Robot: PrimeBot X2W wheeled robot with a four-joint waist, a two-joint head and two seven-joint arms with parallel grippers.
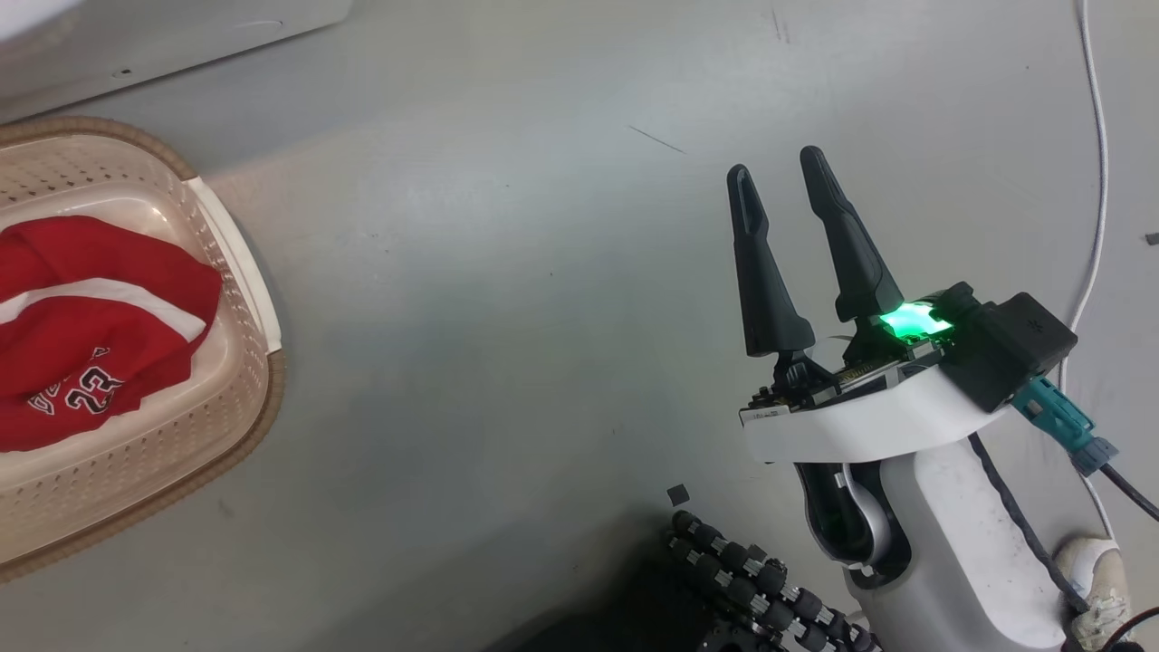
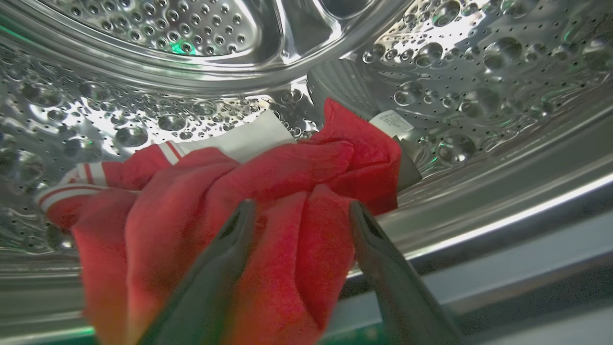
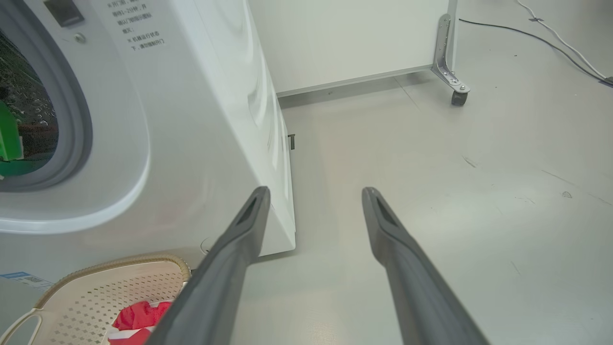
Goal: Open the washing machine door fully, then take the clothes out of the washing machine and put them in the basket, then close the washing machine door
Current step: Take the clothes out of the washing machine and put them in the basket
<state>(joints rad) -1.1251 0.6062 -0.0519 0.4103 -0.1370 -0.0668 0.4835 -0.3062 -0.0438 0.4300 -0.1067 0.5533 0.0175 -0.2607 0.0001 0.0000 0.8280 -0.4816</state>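
Left jaws wide open around red clothes (image 2: 287, 191) inside the washing machine (image 3: 201, 120), right jaws open and empty, one jersey (image 1: 81, 317) already in the basket (image 1: 222, 380) beside it, so roughly halfway.

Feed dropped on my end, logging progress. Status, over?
Left gripper open, in the drum, fingers astride a red garment, ungripped. Right gripper open, idle over floor. Red 23 garment already in basket. No obstruction seen.
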